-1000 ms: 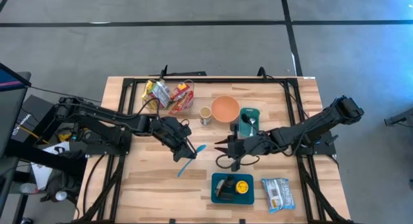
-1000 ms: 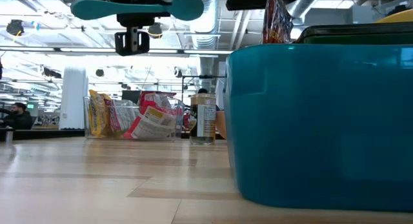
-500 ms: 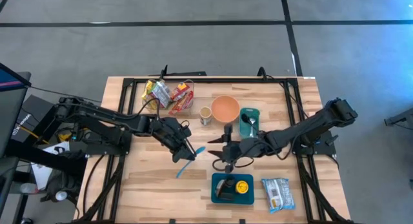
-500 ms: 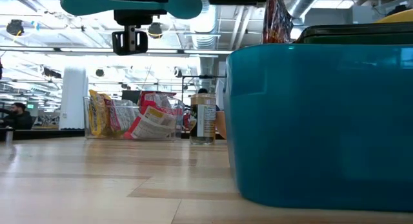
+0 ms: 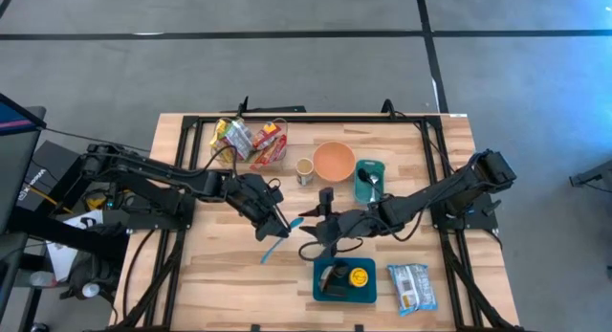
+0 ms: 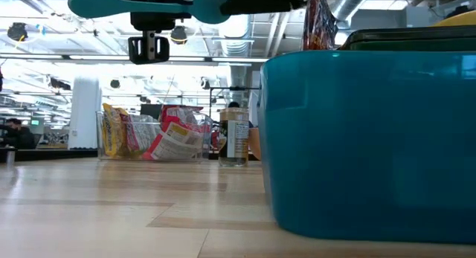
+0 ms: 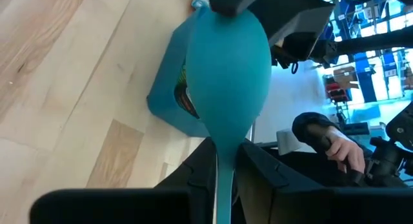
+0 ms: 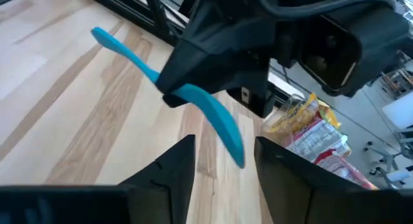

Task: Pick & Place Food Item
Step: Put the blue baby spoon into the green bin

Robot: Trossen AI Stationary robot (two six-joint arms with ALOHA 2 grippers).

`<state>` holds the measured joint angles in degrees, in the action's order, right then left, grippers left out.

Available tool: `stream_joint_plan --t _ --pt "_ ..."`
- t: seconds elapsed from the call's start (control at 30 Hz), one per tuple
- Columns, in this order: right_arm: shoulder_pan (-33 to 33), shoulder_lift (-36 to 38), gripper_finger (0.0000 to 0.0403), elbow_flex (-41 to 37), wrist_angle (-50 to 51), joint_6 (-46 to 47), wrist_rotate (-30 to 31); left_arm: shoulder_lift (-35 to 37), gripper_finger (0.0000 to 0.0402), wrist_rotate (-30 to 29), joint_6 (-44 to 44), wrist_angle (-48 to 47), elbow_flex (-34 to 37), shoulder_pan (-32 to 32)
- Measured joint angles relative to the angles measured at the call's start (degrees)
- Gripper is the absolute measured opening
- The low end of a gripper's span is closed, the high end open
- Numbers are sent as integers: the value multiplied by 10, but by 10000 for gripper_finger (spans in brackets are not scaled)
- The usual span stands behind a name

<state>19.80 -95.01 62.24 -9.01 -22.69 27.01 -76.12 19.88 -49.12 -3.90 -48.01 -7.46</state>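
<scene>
Looking down, you see your left pincer (image 5: 274, 229) pinching the teal spoon (image 5: 283, 235) above the table (image 5: 220, 275), beside the right pincer (image 5: 312, 229). Your right wrist view shows that pincer's fingers (image 8: 169, 164) spread, facing the spoon's bowl.

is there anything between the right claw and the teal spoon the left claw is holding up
Nothing visible. The right claw is open and faces the teal spoon across a bare gap, and the left claw grips the spoon's middle, above the table.
</scene>
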Motion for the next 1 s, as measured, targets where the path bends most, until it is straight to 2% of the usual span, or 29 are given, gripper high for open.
stream_joint_plan --t 0.73,1.0 --pt "-4 0 91 3 -2 17 0 0 40 0 -7 0 0 0" --pt "-4 1 51 3 -4 18 0 0 36 0 -7 1 0 0"
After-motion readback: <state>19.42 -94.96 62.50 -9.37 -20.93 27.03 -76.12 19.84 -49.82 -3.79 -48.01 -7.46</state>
